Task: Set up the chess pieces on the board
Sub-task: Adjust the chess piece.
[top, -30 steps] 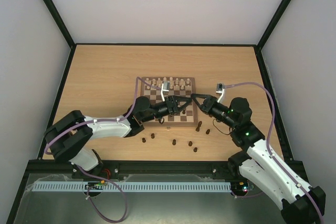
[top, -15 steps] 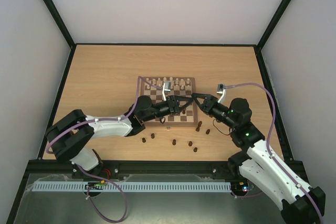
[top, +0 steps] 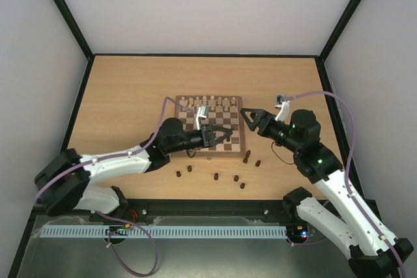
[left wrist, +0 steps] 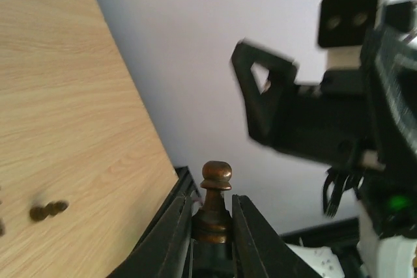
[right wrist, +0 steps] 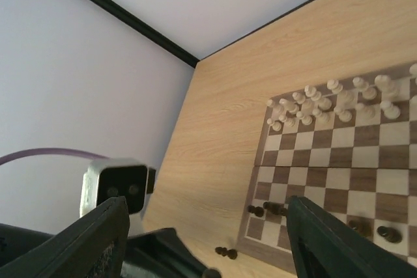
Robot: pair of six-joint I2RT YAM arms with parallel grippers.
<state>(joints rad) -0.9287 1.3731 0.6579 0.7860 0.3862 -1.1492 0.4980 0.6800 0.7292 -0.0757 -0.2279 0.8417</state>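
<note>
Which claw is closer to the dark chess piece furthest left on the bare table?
Left. The left claw, gripping a dark pawn, is over the board's right part, right of that piece. The right claw, open, is at the board's right edge, farther away.

In the right wrist view the right gripper (right wrist: 207, 226) shows only its two fingers (right wrist: 91, 239), cropped by the bottom edge, and the board (right wrist: 313, 161) runs off at 3 o'clock. In the left wrist view the pawn (left wrist: 215, 190) has its foot buried between the fingers of the left gripper (left wrist: 212, 216). At 2 o'clock from it the right gripper is smeared by blur. At 9 o'clock a fallen piece (left wrist: 47, 210) is too soft to name. From above, the loose dark pieces (top: 236, 178) at the board's 6 o'clock are too small to tell by kind.
</note>
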